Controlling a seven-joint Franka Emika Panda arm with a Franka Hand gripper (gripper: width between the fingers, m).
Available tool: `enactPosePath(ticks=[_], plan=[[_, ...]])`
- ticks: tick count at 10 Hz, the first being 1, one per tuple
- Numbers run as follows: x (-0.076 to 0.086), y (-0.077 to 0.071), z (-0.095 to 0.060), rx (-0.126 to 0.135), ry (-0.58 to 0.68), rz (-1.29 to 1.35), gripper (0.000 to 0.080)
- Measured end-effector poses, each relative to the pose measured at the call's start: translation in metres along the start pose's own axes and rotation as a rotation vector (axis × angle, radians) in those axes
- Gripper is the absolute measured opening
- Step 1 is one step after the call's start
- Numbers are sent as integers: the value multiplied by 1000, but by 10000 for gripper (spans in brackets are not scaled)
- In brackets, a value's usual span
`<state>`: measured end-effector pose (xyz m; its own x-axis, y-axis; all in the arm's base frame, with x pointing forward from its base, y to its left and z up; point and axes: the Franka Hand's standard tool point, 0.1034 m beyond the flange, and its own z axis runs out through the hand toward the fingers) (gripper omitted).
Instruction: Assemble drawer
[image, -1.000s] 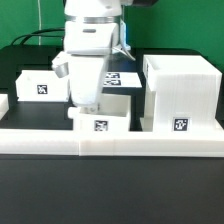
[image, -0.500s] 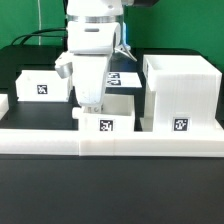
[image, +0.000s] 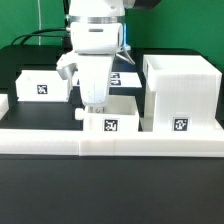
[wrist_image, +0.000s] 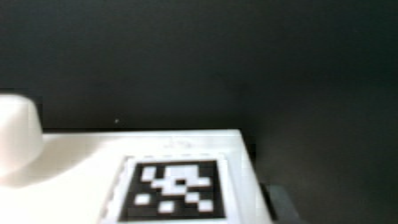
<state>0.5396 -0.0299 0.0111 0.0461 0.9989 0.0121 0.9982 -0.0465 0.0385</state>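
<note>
While the pincer (image: 95, 107) is low at the small box (image: 112, 123), the tall housing (image: 182, 92) stands close — just beside.

The drawer box (image: 182, 88) and small drawer part (image: 122, 105) are white with black-and-white tags (image: 110, 125); the table (image: 110, 190) is black.

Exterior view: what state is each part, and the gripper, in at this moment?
Gripper: low at the small tagged part, open or shut cannot be told.
Small tagged part: on the table, tag facing camera.
Large box: upright, untouched.
Left box: on the table, untouched.
</note>
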Motion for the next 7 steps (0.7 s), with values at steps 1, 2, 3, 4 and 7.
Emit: enactPosePath(ticks=[1, 2, 3, 4, 7], plan=[[5, -1, 0, 3, 3, 6, 42], [11, -1, 0, 3, 6, -3, 42], [15, -1, 1, 4, 9, -9, 42], [15, -2, 2, 6, 6, -17, 42], [15, 0, 2, -12, -2, 4, 42]])
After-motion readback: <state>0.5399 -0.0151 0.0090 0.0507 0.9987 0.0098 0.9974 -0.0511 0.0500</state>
